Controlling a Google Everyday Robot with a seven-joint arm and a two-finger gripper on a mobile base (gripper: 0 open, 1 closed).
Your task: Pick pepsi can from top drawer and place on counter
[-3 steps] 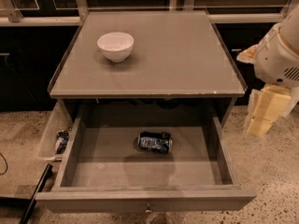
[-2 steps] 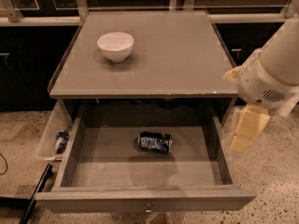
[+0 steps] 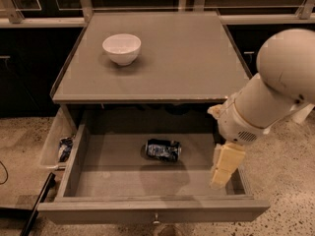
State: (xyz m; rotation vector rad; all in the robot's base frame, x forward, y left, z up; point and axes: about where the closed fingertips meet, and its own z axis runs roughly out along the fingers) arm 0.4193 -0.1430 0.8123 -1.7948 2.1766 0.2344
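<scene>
The pepsi can (image 3: 163,150) lies on its side on the floor of the open top drawer (image 3: 152,211), near the middle. The drawer is pulled out under the counter (image 3: 172,63). My gripper (image 3: 224,167) hangs from the white arm (image 3: 275,90) over the right end of the drawer, pointing down. It is to the right of the can and apart from it, and holds nothing that I can see.
A white bowl (image 3: 121,48) stands on the counter at the back left. A narrow clear plastic bin (image 3: 53,140) with a blue-and-white foil bag (image 3: 65,148) hangs left of the drawer. A dark bar (image 3: 37,208) lies on the speckled floor at the lower left.
The arm has swung left and down, from beside the counter's right edge to over the right end of the open drawer. The can, bowl and drawer have not moved.
</scene>
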